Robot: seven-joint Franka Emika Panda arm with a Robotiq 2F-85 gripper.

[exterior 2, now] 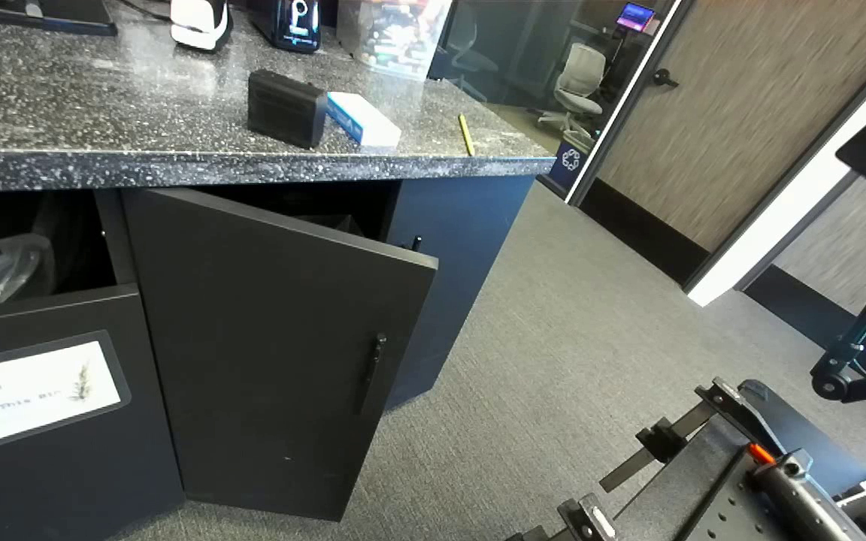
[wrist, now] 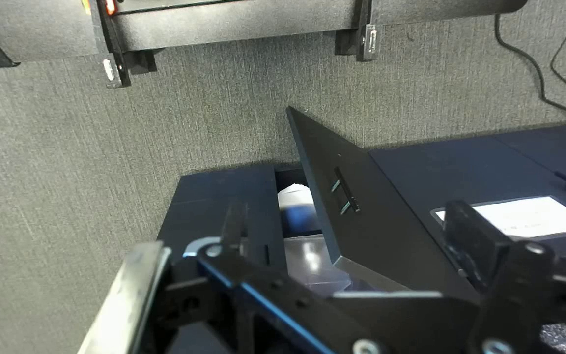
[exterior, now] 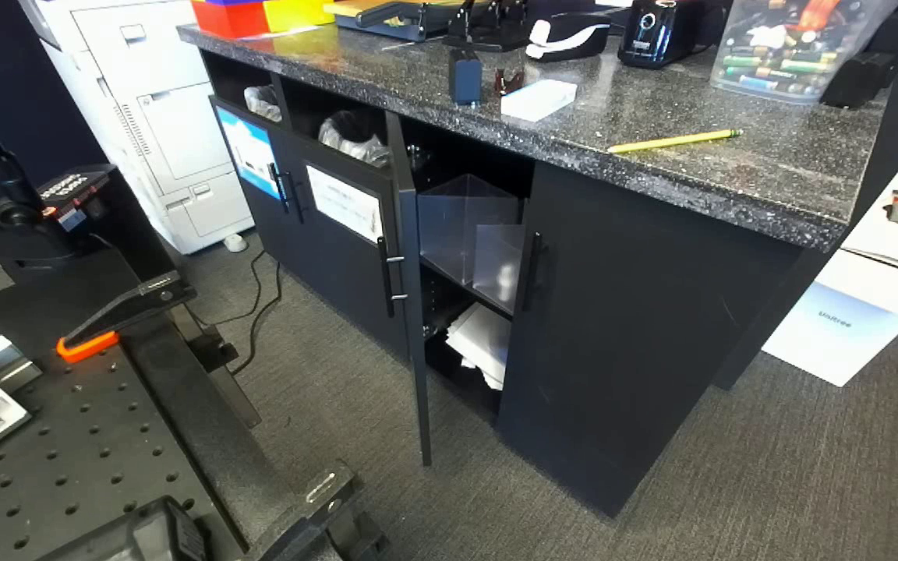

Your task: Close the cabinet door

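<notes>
Tall, flat, matte-black cabinet door (exterior 2: 275,338) with slim dark bar handle (wrist: 347,190) is hanging partway open. Jaws are sitting wide apart.

On the speckled dark countertop (exterior: 636,107), seen in both exterior views, a yellow pencil (exterior: 675,141) is laid near the front edge. A white box (exterior: 539,100) and a dark block (exterior: 465,78) are placed near each other. A filled transparent container (exterior: 745,17) is set farther back from this edge.
</notes>
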